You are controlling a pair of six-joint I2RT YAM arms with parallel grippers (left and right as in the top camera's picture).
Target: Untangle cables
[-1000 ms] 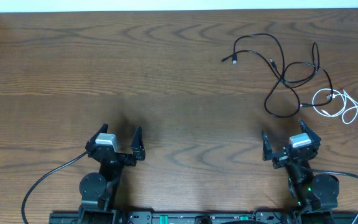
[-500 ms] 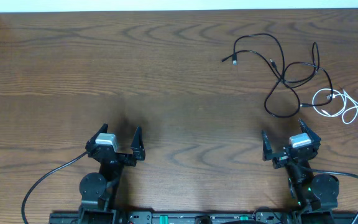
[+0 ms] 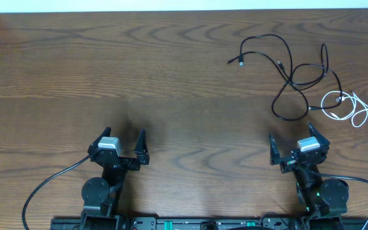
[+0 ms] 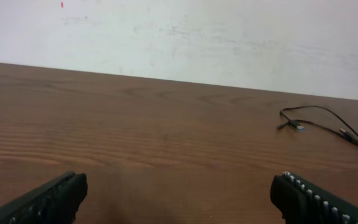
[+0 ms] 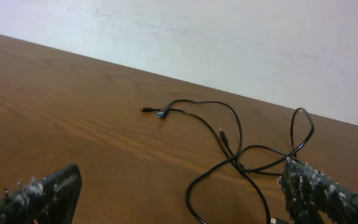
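Only the overhead view shows the thin white cord point(image 3: 344, 98), looped at the right edge of the brown wooden worktop point(image 3: 171, 76) and touching the tangled thin black cords point(image 3: 292, 80) in the far right corner. The right wrist view takes in the black loops point(image 5: 241, 155) and a blue-tipped plug point(image 5: 162, 114). The left wrist view catches only that plug point(image 4: 297, 127) and part of the black cords before a white wall point(image 4: 179, 37). The left gripper point(image 3: 125, 131) and right gripper point(image 3: 291, 132) stand apart, empty, with nothing blocking the cords.
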